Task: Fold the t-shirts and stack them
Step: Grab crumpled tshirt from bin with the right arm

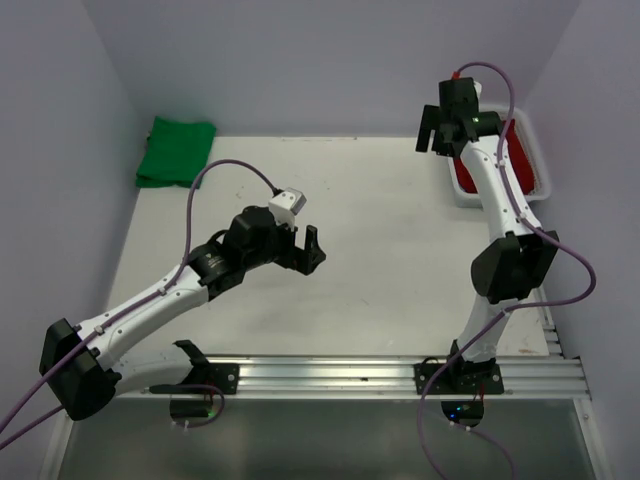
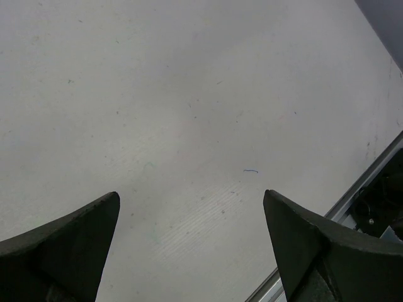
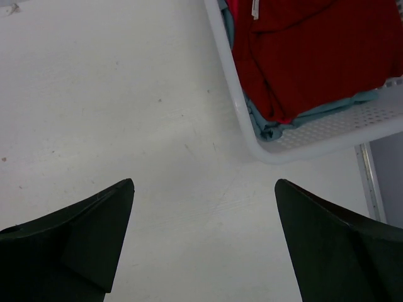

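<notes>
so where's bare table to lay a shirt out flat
The broad middle of the table is bare, from the folded green t-shirt in the far-left corner across to the white basket at far right. Crowded: the basket, holding a red t-shirt over light blue cloth. The left gripper hangs open over the middle.

white lattice basket [image 3: 327, 132] | far right on white table [image 1: 380, 260]

Open table [image 1: 380, 220] between basket [image 3: 340, 135] and green t-shirt [image 1: 177, 150]
</notes>
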`<state>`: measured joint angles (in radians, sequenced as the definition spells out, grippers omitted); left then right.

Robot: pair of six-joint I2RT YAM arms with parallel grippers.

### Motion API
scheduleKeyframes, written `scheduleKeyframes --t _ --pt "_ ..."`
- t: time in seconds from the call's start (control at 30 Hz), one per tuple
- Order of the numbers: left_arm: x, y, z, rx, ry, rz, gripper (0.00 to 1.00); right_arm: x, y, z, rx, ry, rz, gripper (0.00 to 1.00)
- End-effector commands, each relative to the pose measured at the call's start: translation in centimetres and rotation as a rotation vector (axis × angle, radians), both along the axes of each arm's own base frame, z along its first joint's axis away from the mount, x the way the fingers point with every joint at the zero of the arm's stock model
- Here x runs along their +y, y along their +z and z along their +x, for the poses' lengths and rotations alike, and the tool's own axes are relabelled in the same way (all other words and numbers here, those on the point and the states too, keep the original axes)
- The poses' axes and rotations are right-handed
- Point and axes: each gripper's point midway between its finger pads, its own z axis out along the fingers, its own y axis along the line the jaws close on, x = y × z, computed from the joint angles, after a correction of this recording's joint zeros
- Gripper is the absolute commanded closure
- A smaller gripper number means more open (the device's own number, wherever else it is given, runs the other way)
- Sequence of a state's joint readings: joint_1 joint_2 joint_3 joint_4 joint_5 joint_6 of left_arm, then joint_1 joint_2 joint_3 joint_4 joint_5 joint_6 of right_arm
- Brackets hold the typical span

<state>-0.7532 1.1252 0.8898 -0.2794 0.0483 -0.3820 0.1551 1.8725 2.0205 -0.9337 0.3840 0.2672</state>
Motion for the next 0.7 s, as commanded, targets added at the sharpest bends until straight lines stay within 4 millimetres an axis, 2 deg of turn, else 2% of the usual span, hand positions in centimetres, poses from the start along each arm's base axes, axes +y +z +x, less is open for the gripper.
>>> scheduleKeyframes --t 0.0,0.17,0.2,0.23,0.27,0.3,0.33,0.47,0.53,0.57,0.63,0.67 --pt "-0.6 1.7 0.1 -0.025 -0.013 -0.027 0.00 -1.3 3.0 -0.5 -0.060 -0.025 0.006 0.01" --pt "-0.6 1.5 0.2 -0.030 -0.022 -0.022 0.00 -1.9 2.9 0.1 -0.059 -0.038 -0.019 0.01" --pt "-0.6 1.5 0.2 -0.031 -0.023 -0.019 0.00 -2.8 2.0 0.9 -0.048 -0.062 -0.023 0.01" --pt "-0.7 1.4 0.1 -0.027 -0.027 -0.016 0.00 -3.6 2.4 1.5 -0.069 -0.102 -0.010 0.01" --pt "-0.7 1.3 0.2 -0.025 -0.027 -0.014 0.00 -4.3 1.8 2.3 -0.063 -0.121 0.022 0.01" --pt "-0.6 1.3 0.1 -0.023 -0.026 -0.014 0.00 -6.7 1.1 2.5 -0.040 -0.177 0.046 0.01" --pt "-0.5 1.1 0.0 -0.019 -0.026 -0.010 0.00 -8.2 0.4 4.2 -0.049 -0.231 0.080 0.01" --pt "0.2 0.7 -0.3 -0.014 -0.004 -0.003 0.00 -13.9 -1.7 6.0 -0.058 -0.376 0.140 0.01" --pt "0.6 0.3 -0.5 -0.010 0.009 -0.006 0.00 -14.6 -2.4 7.5 -0.094 -0.363 0.196 0.01" --pt "0.7 0.1 -0.6 -0.004 0.017 -0.012 0.00 -15.6 -3.3 8.0 -0.096 -0.366 0.223 0.02" --pt "0.9 -0.5 -0.9 0.008 0.022 -0.013 0.00 -15.0 -3.9 9.7 -0.127 -0.305 0.332 0.05" --pt "0.9 -0.6 -1.0 0.016 0.029 -0.017 0.00 -15.7 -5.7 10.2 -0.109 -0.301 0.375 0.06"
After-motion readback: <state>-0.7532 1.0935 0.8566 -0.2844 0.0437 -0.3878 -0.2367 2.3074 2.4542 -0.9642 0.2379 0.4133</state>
